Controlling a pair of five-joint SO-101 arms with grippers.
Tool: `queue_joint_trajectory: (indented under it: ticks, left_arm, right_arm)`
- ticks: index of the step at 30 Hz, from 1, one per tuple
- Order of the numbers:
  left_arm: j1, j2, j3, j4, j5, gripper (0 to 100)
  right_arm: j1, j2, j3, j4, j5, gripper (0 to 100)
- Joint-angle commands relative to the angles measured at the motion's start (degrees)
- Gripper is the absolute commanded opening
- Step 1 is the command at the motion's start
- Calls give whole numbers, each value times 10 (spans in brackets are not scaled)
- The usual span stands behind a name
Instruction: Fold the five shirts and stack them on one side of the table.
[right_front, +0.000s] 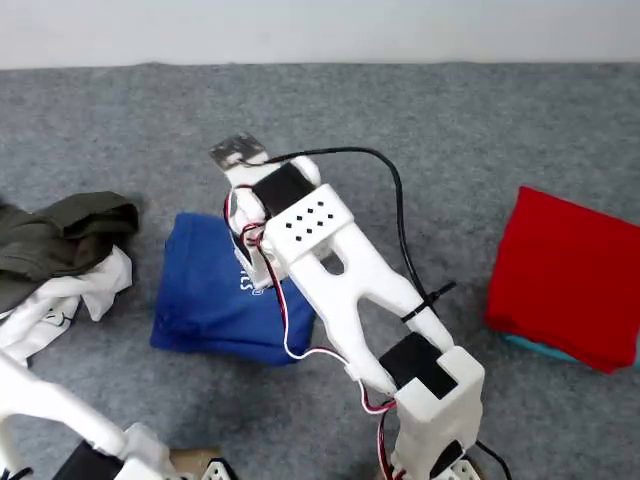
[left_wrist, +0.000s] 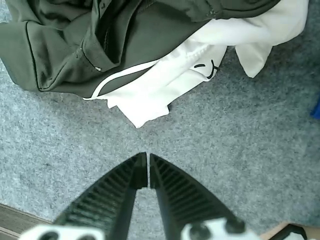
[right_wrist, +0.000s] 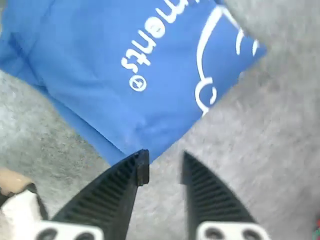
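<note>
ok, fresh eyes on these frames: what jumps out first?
The folded blue printed shirt in the middle stands out first, with the right arm's tool open at its edge. At the right, a folded red shirt sits on a teal shirt. At the left, a crumpled olive shirt lies over a white shirt, both unfolded.

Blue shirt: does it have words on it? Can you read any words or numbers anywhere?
On the blue shirt: white letters and curved lines, cut off at the picture's edge, so no whole word can be read.
On the white shirt: a small black mark, too small to read as a word.
</note>
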Motion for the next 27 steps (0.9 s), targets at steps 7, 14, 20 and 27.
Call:
queue_joint_trajectory:
  ticks: [7,14,20,27]
  left_arm:
    - [4,-16,-3,-11,-4,25]
    - [4,-16,-2,-9,-4,25]
    - [4,-16,-2,-9,-4,25]
    - [4,-16,-2,-8,-4,25]
  right_arm:
    - [-1,9,54,-69,-176,383]
    - [-2,93,53,-193,-221,369]
    - [-2,181,53,-260,-222,308]
    - [0,236,52,-267,-220,109]
